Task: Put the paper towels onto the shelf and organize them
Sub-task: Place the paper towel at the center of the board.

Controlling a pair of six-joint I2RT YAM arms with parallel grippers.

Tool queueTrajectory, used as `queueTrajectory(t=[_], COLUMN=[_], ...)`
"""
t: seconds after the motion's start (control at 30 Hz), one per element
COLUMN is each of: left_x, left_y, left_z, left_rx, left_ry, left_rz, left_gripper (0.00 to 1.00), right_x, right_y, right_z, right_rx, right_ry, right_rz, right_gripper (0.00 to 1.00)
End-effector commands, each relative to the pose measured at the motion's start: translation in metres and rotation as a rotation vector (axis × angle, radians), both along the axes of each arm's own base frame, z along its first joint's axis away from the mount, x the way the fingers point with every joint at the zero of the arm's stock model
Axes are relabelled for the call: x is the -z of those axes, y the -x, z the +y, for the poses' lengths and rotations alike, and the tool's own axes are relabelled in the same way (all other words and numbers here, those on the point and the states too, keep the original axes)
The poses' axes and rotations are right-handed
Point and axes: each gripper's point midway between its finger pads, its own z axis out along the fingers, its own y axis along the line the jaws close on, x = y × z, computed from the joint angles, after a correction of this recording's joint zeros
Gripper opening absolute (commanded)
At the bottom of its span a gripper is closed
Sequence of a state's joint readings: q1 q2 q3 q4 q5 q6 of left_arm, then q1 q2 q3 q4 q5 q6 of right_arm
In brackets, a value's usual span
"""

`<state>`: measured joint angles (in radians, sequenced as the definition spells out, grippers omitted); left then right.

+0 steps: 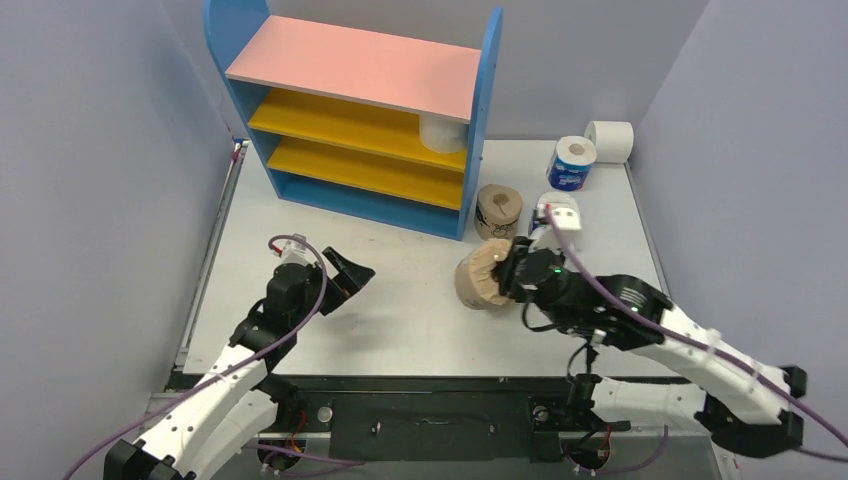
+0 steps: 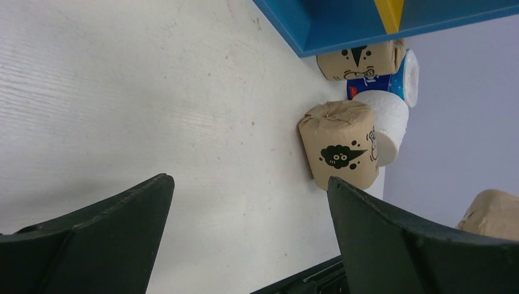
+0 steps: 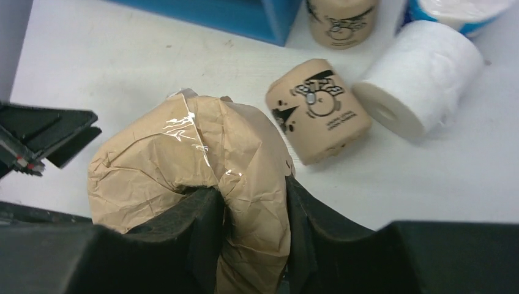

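Tan roll (image 1: 480,278) was clamped in the right tool (image 1: 508,272) over the desk (image 1: 400,330), near the shelf (image 1: 350,65), maybe lifted, hard to tell. White roll (image 1: 443,132) sat on the upper yellow board (image 1: 340,118); another tan roll (image 1: 498,210), a blue roll (image 1: 571,165) and others were on the desk by the shelf's right side. Left tool (image 1: 345,280) hung with fingers apart, empty.

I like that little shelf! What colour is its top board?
The top board is pink; the top external view shows it best.
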<state>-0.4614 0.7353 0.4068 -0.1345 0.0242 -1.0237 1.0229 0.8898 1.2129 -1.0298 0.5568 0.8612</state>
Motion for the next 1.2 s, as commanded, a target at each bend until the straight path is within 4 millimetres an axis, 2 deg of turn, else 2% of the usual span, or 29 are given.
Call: queueTrajectory(t=[0.0,0.1,0.17,0.3,0.43,0.57,0.73,0.87,1.03,1.17], left_x=[-0.018,-0.021,-0.023,-0.026,-0.027,-0.026,-0.017,-0.016,-0.020,-0.014], left_y=[-0.003,-0.001,0.001,0.005,0.007,0.006,0.005,0.004,0.000,-0.003], left_z=[0.022,0.037,0.046,0.054,0.057,0.055,0.055,0.050,0.046,0.040], left_rx=[-0.043,-0.092,-0.120,-0.147,-0.154,-0.146,-0.141,-0.107,-0.092,-0.077], left_ry=[-0.061,-0.092,-0.111,-0.133,-0.143,-0.136,-0.148,-0.156,-0.142,-0.130], left_rz=[-0.036,-0.040,-0.046,-0.059,-0.061,-0.063,-0.046,-0.052,-0.079,-0.051], left_gripper=[0.96,0.96,0.96,0.96,0.96,0.96,0.96,0.96,0.96,0.96], right_x=[-0.015,-0.008,0.006,0.030,0.060,0.088,0.121,0.140,0.157,0.167], right_y=[-0.018,-0.028,-0.037,-0.051,-0.059,-0.064,-0.077,-0.079,-0.081,-0.080], right_z=[0.052,0.089,0.120,0.166,0.200,0.222,0.220,0.219,0.216,0.215], right_rx=[-0.051,-0.115,-0.163,-0.237,-0.304,-0.364,-0.355,-0.360,-0.356,-0.360], right_ry=[0.153,0.185,0.204,0.209,0.186,0.154,0.139,0.159,0.188,0.203], right_rz=[-0.078,-0.077,-0.053,-0.014,0.049,0.121,0.181,0.213,0.235,0.250], right_gripper=[0.25,0.25,0.25,0.25,0.25,0.25,0.26,0.26,0.27,0.28])
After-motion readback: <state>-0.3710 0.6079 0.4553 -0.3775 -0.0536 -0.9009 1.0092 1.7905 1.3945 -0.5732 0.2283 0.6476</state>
